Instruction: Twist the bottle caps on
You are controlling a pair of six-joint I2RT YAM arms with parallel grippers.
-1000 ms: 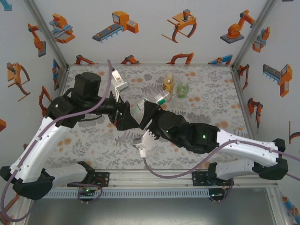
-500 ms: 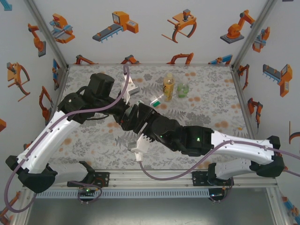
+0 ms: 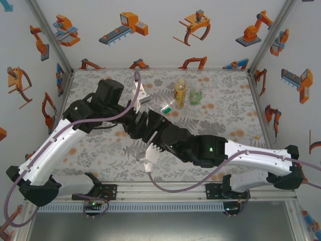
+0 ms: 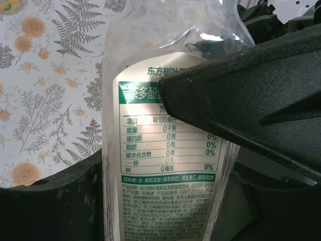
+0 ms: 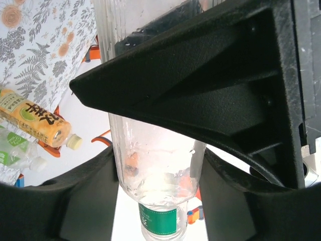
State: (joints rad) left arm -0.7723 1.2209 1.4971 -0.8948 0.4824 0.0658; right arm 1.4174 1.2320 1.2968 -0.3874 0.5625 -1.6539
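I've got the clear green-label bottle (image 3: 167,106) up off the floral desk (image 3: 225,115), lying between both arms at mid-desk. My left end effector (image 4: 160,165) is clenched on its labelled part, and the right end effector (image 5: 155,165) grips the bare clear section. The amber bottle (image 3: 180,92) and a second clear bottle (image 3: 195,95) stand side by side near the far edge.

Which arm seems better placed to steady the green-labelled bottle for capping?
Probably left: the left gripper clasps the bottle across its label; the right gripper grips the clear section beyond the label.
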